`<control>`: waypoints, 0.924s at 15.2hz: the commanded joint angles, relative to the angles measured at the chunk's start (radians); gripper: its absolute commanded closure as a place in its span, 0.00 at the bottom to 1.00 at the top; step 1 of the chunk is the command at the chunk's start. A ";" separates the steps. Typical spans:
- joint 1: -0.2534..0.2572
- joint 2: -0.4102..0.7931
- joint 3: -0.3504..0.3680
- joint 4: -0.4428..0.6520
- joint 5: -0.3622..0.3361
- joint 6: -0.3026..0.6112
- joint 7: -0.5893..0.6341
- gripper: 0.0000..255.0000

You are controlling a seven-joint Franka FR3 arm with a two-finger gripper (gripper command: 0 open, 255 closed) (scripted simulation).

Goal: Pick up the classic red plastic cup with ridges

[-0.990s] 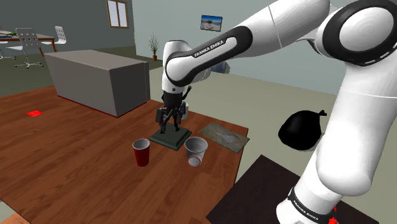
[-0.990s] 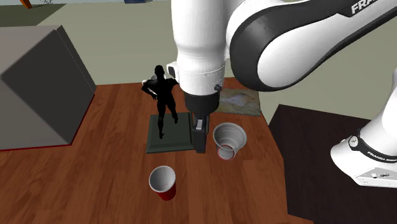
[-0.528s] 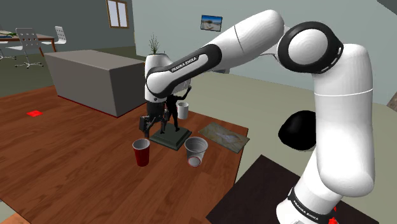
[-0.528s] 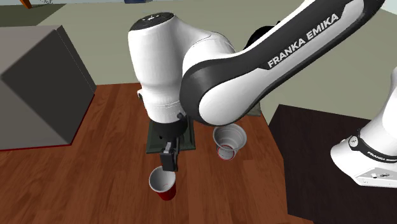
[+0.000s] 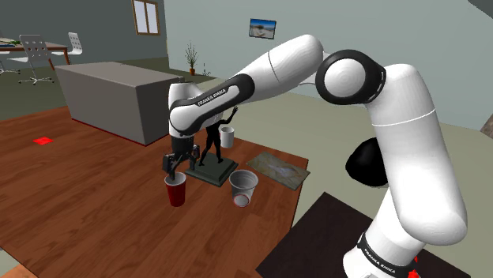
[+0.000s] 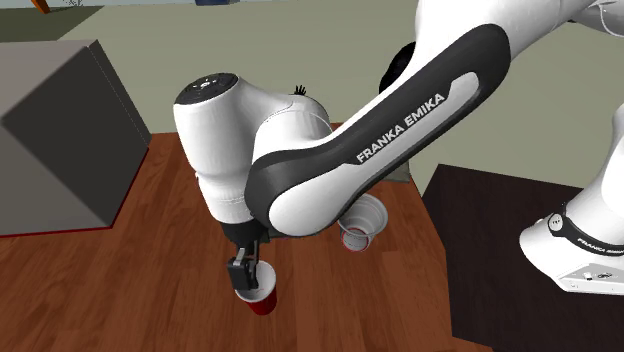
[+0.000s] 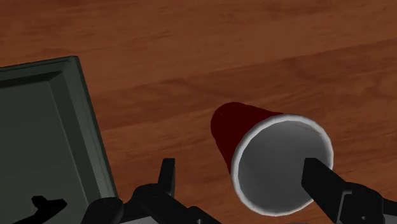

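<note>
A red cup [image 5: 176, 193] with a white inside stands upright on the brown wooden table [image 5: 95, 197]. The black gripper [image 5: 175, 166] hangs just above its rim. The second exterior view has the gripper [image 6: 243, 274] right over the red cup [image 6: 259, 299]. Seen from the wrist, the fingers are open: one fingertip [image 7: 167, 173] stands outside the red cup [image 7: 230, 127] and the other overlaps the far side of its rim. Neither finger clasps the cup.
A second, pale cup [image 5: 244, 188] stands close beside the red one. Behind them a black figurine [image 5: 212, 144] stands on a dark green base [image 7: 44, 127]. A big grey box [image 5: 118, 99], a flat mat [image 5: 276, 168] and a black bag [image 5: 375, 162] are nearby.
The arm has swung from above the figurine's base over to the red cup and come down, so the open gripper now hangs right over the cup's rim.
</note>
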 commanded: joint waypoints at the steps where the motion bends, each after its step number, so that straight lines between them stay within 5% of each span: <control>1: 0.003 0.015 -0.002 -0.005 -0.003 0.020 0.001 0.00; 4: 0.004 0.027 -0.003 -0.007 -0.005 0.034 0.001 0.00; 5: 0.004 0.027 -0.003 -0.007 -0.005 0.034 0.001 1.00; 14: 0.004 0.027 -0.003 -0.007 -0.005 0.034 0.001 1.00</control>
